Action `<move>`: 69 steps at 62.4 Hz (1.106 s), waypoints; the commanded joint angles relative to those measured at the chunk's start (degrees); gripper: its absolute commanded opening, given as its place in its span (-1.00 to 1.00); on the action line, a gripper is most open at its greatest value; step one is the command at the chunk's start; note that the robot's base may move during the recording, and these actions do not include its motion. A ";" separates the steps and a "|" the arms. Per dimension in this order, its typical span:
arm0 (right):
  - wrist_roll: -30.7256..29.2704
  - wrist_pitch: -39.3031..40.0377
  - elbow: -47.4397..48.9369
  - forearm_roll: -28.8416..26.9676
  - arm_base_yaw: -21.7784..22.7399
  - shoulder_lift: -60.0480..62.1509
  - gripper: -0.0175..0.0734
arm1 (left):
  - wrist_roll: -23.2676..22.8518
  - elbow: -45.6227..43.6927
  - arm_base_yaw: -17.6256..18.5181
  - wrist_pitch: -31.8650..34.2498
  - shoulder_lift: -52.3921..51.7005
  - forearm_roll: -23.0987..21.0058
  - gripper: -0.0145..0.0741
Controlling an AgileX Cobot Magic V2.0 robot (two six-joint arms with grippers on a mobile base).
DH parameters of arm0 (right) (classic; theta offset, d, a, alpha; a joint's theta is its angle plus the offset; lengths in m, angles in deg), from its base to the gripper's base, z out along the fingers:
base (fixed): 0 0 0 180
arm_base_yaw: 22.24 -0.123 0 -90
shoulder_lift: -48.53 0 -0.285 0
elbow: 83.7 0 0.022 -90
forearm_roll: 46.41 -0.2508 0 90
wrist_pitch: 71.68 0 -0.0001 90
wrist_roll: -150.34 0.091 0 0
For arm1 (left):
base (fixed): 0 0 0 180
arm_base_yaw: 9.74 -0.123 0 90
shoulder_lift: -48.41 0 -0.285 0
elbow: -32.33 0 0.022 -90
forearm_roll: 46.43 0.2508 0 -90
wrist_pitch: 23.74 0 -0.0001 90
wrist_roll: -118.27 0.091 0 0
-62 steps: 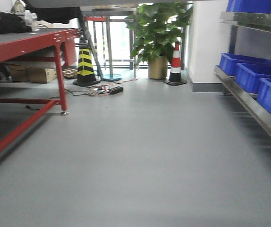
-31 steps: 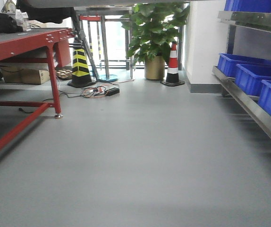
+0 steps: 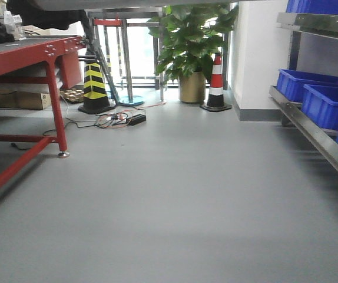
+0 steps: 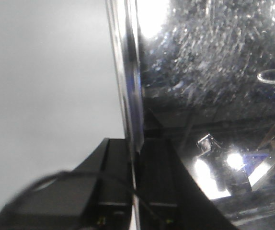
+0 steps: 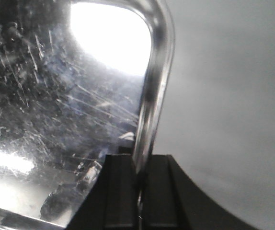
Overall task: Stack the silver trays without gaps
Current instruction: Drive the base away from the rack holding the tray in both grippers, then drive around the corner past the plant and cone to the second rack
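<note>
Our left gripper (image 4: 133, 187) is closed tight on the thin rim of a silver tray (image 4: 209, 86). Our right gripper (image 5: 137, 187) is closed the same way on a rim just below a rounded corner. We judge it is one tray, carried between both arms above the grey floor (image 3: 175, 194). No second tray is in view. We should hold both grips firm and level, then match the corners before lowering evenly.

Front cam sitting low, facing floor (image 3: 175, 194) twd plant (image 3: 189, 41); wrist cams each looking v. close along silver tray (image 4: 214, 72) rim.
</note>
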 commanded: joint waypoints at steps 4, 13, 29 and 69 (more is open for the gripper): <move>-0.89 3.60 2.35 2.79 0.16 2.01 -0.49 | 0.88 -1.79 0.15 0.96 -1.90 1.55 -0.78; -0.89 3.60 2.35 2.79 0.16 2.01 -0.49 | 0.88 -1.79 0.15 0.96 -1.90 1.55 -0.78; -0.89 3.60 2.35 2.79 0.16 2.01 -0.49 | 0.88 -1.79 0.15 0.96 -1.90 1.55 -0.78; -0.89 3.60 2.35 2.79 0.16 2.01 -0.49 | 0.88 -1.79 0.15 0.96 -1.90 0.73 -0.78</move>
